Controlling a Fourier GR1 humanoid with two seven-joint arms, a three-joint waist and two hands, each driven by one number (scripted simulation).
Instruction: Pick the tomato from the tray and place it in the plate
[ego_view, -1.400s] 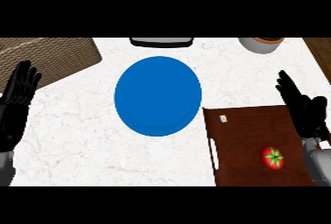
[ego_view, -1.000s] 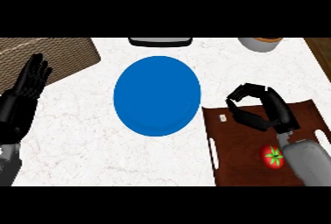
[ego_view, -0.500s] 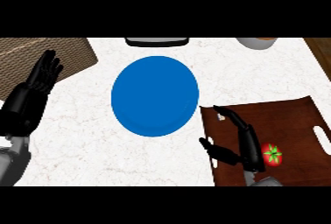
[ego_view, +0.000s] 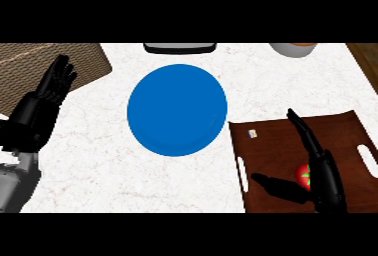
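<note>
Tomato (ego_view: 302, 174) lay just left of our right hand (ego_view: 323, 172), whose straight fingers held nothing; the plate (ego_view: 176, 109) sat up-left.

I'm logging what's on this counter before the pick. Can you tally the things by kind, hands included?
Plates: 1, the blue plate
Trays: 1, the brown tray
Tomatoes: 1, the tomato on the tray
Mats: 1, the woven mat at upper left
Partly cut-off items at the top edge: 2, dark object, bowl
Hands: 2, left hand, right hand
Total: 8
</note>
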